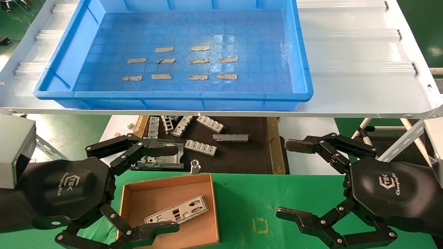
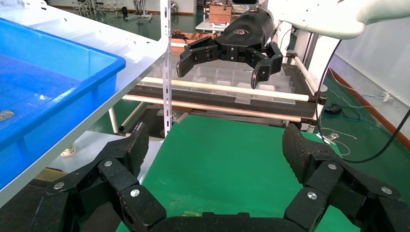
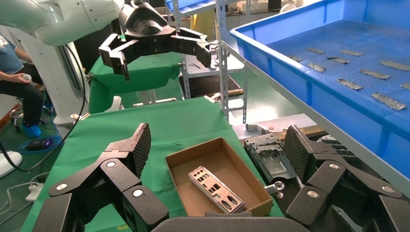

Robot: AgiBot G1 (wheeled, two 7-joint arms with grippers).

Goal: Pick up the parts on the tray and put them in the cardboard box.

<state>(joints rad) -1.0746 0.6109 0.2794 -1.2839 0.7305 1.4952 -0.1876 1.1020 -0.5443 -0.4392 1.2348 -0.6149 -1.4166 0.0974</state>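
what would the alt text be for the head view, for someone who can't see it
One silver part lies in the cardboard box on the green table, between the open left gripper and open right gripper. Above, the blue tray holds only tan tape strips.

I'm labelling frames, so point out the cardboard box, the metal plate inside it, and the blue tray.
cardboard box (image 1: 129,204): head view, bare floor.
metal plate (image 1: 177,209): head view, plate's middle.
blue tray (image 1: 173,95): head view, near rim.

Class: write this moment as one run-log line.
tray: tape strips only | box: one part | left gripper: open, by box | right gripper: open, empty
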